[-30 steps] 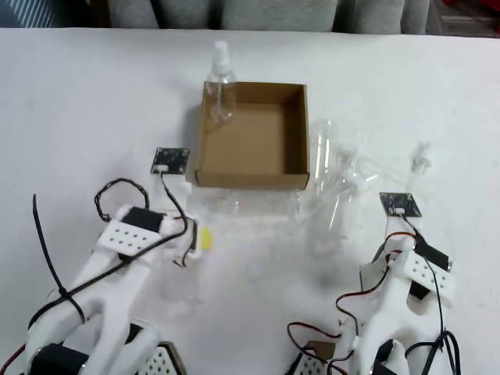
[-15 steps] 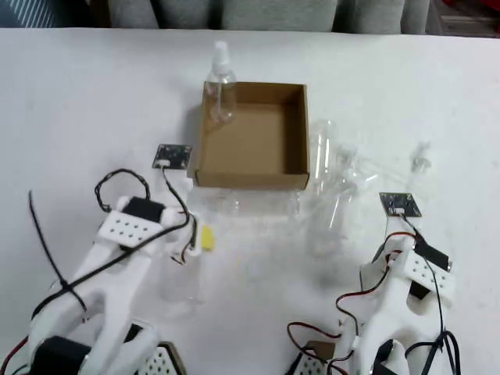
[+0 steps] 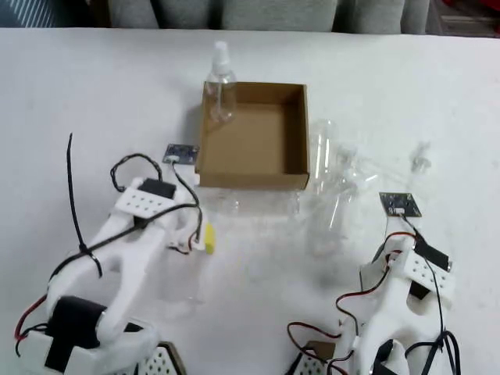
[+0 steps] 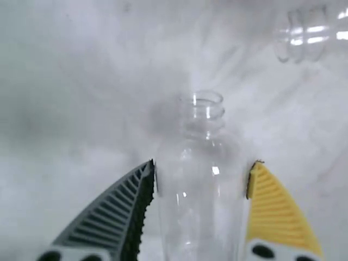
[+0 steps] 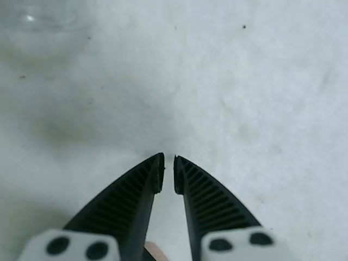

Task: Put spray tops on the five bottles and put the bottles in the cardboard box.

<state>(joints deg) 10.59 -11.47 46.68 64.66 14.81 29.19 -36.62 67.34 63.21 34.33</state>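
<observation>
- The left gripper [image 4: 202, 163] was clamped on an open-necked clear bottle [image 4: 199, 190], with its grey and yellow fingers pressed against opposite sides just below the shoulder.
- This bottle sat near the left arm, on the near side of the cardboard box [image 3: 250, 180].
- The step in hand looked like steadying the bottle for a spray top. The grip probably needed to stay firm and low, with the neck upright and unobstructed, so that a top could come straight down onto the thread.
- The thin clear wall would likely flex, so squeezing harder risked the bottle slipping or buckling.
- The right gripper [image 5: 168, 163] held nothing, its fingers all but together over bare table [image 3: 94, 94]. It would probably have to fetch the top.
- A capped bottle [image 3: 221, 82] stood in the far left corner of the box.
- The loose bottles [image 3: 328, 195] to the right of the box blurred into the white surface, so their number was unclear.
- A small pale shape [image 3: 422, 160] further right might have been a spray top, but it was too faint to tell.
- The base of the held bottle was cut off in the left wrist view.
</observation>
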